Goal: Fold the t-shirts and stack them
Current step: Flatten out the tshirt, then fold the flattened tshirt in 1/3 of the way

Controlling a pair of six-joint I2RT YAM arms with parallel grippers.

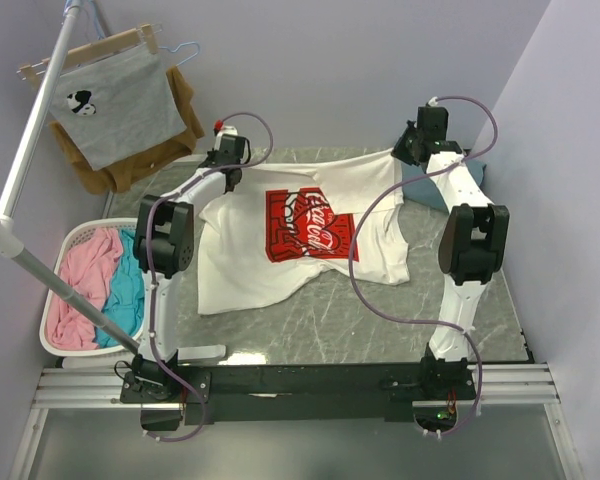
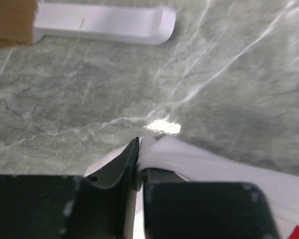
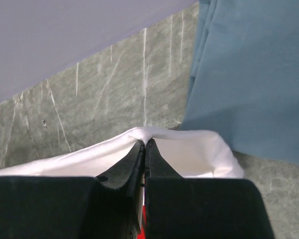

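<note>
The white t-shirt (image 1: 240,255) with the red chest logo (image 1: 305,224) lies spread on the marble table, its far edge stretched between both grippers. My left gripper (image 1: 223,172) is shut on the shirt's far-left edge (image 2: 189,157). My right gripper (image 1: 404,151) is shut on the far-right edge (image 3: 199,152). The folded teal-blue t-shirt (image 3: 254,74) lies at the far right, just behind the right gripper, also seen in the top view (image 1: 423,186).
A white basket (image 1: 64,250) holding pink and teal cloth stands at the left. A grey shirt with an animal mark (image 1: 115,105) and a brown garment hang at the back left. A white plastic piece (image 2: 102,22) lies beyond the left gripper. Walls close in behind and to the right.
</note>
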